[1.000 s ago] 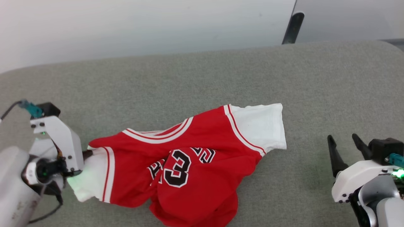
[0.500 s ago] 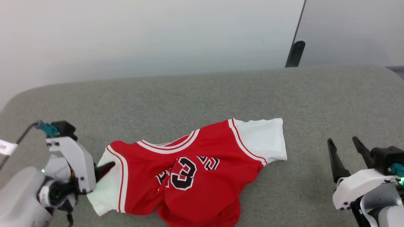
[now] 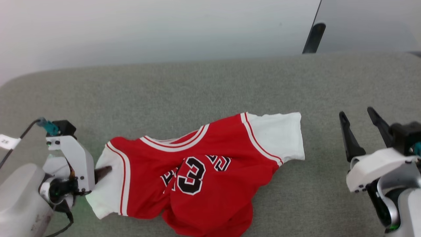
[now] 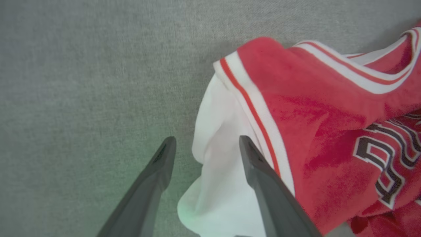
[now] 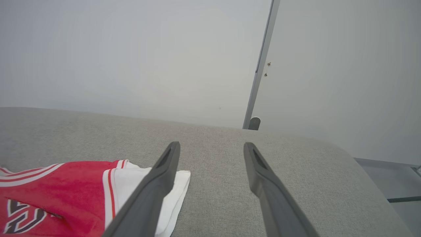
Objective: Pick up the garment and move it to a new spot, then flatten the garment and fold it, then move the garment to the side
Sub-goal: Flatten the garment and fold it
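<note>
The garment (image 3: pixel 210 171), a red jersey with white sleeves and black-and-white numbers, lies crumpled on the grey padded surface (image 3: pixel 197 92), chest side up. My left gripper (image 3: pixel 102 171) is at the jersey's left white sleeve, and its jaws stand open. In the left wrist view the left gripper (image 4: pixel 205 146) straddles the white sleeve edge of the garment (image 4: pixel 312 115), one finger over the cloth and one over bare grey. My right gripper (image 3: pixel 357 113) hovers open to the right of the jersey, holding nothing. In the right wrist view the right gripper (image 5: pixel 212 146) points at the wall, with the garment (image 5: pixel 65 184) at lower left.
A pale wall runs behind the padded surface, with a dark post (image 3: pixel 314 38) at the back right. The surface's corners are rounded at far left and far right. A small white tag (image 3: pixel 8 142) hangs on the left arm's cable.
My left gripper has opened and let go of the white sleeve, which now rests on the surface. The head camera has shifted; the right gripper stays open.
</note>
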Available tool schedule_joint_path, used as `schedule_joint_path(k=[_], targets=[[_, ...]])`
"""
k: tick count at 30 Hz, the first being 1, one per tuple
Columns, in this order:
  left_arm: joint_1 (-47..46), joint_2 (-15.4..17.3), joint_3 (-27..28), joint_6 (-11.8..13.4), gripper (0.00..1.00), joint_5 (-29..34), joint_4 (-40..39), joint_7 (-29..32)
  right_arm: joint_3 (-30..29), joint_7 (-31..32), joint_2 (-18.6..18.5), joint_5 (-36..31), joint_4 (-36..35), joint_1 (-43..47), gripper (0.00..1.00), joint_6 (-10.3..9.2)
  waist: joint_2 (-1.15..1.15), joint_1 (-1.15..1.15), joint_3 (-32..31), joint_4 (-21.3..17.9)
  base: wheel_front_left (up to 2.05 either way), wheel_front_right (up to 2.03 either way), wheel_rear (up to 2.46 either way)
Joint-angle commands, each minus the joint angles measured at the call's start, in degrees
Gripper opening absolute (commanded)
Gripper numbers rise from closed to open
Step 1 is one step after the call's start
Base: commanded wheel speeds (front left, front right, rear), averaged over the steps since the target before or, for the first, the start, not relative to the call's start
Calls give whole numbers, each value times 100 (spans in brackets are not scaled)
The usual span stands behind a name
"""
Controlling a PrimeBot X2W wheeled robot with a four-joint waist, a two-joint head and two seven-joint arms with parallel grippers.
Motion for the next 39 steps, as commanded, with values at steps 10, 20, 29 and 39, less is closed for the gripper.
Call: schedule_joint_path(k=[10, 20, 29, 39], targets=[[-172, -376, -89, 705, 100, -396, 873, 1310, 249, 644, -368, 373, -102, -611, 100, 0, 0, 0, 614, 139, 0, 0, 0], [-514, -797, -143, 580, 0, -421, 720, 1401, 257, 2844, -500, 1062, 717, -1433, 100, 0, 0, 0, 980, 455, 0, 0, 0], [-868, -1090, -162, 338, 0, -374, 754, 1211, 177, 4090, -326, 1038, 1658, -2254, 100, 0, 0, 0, 1270, 703, 0, 0, 0], [-1141, -1355, -186, 58, 0, -357, 1086, 1010, 160, 4666, 23, 601, 3090, -2884, 100, 1, 0, 0, 1404, 765, 0, 0, 0]])
